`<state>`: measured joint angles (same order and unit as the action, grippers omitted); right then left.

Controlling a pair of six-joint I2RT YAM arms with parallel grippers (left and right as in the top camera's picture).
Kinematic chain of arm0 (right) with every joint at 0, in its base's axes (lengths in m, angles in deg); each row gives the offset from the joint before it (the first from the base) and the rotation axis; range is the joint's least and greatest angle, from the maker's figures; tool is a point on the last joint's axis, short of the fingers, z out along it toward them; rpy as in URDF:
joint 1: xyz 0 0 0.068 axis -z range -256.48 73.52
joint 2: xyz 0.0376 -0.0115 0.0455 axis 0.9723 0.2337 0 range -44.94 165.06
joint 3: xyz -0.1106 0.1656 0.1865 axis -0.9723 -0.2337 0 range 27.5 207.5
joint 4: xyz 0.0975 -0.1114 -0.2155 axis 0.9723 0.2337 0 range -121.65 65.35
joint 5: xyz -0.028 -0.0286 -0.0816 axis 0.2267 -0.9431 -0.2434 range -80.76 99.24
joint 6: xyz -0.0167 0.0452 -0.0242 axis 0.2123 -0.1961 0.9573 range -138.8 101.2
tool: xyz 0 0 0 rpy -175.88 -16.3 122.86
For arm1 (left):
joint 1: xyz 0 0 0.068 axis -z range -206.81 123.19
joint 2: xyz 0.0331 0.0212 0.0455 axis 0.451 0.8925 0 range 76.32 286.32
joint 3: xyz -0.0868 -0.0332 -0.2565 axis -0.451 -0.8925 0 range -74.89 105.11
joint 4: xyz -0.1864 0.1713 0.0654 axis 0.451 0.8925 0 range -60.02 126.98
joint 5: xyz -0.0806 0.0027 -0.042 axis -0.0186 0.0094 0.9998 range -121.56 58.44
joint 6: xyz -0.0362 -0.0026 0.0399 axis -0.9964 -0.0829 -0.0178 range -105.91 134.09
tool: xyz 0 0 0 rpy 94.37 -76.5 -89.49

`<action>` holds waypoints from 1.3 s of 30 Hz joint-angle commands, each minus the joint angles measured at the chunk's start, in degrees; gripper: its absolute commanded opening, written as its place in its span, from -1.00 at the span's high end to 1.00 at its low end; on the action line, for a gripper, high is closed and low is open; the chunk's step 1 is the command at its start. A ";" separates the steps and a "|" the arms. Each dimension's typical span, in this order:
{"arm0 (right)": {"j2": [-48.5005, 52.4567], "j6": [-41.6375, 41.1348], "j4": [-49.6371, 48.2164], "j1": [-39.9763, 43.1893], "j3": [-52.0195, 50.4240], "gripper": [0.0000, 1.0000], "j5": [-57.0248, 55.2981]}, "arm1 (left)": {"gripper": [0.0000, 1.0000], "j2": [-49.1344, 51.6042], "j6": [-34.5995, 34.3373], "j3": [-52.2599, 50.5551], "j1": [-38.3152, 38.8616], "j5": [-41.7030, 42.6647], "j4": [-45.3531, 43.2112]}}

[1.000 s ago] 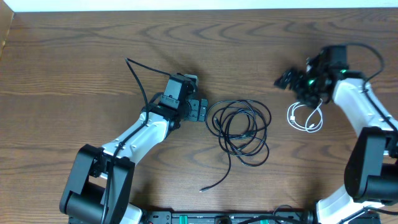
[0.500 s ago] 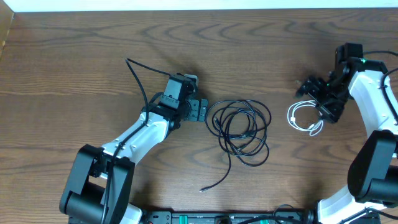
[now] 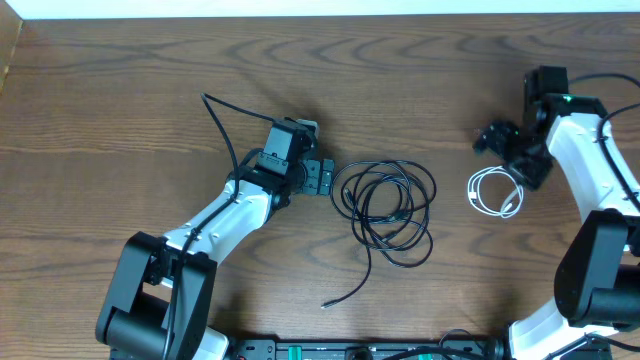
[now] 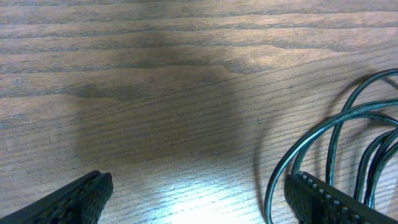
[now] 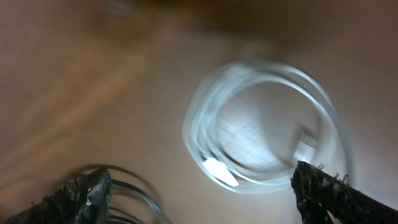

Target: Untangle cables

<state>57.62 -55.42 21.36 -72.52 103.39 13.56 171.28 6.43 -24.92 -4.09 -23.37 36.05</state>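
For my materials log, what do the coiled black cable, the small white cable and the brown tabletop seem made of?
Coiled black cable: likely rubber or plastic sheath, smooth, faintly shiny. Small white cable: probably glossy plastic, though blurred up close. Brown tabletop: wood or wood-look laminate, visible grain.

The table (image 3: pixel 120 80) is made of dark wood, its grain clearly marked under a faint satin sheen. The black cables (image 3: pixel 385 212) and the white cable (image 5: pixel 214 169) are sheathed in smooth, slightly glossy plastic. The finger pads (image 4: pixel 81 200) are ribbed and matt.
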 commanded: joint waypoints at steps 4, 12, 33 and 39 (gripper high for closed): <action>-0.87 3.04 -12.02 -1.38 -0.24 -0.63 12.70 | -0.87 0.46 0.13 -0.26 0.13 -0.98 0.09; -2.75 3.04 -14.34 1.95 1.03 -0.66 16.37 | -0.87 0.48 0.13 -0.26 0.13 -0.98 0.09; -6.03 1.68 0.28 -0.22 -4.48 -0.57 -7.39 | -0.87 0.48 0.13 -0.26 0.13 -0.98 0.09; -5.88 -1.31 -8.66 -4.09 -11.47 0.35 -6.78 | -0.87 0.46 0.13 -0.26 0.13 -0.98 0.09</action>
<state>51.35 -54.52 14.37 -75.07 94.15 7.33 171.25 6.43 -24.92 -4.09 -23.37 36.05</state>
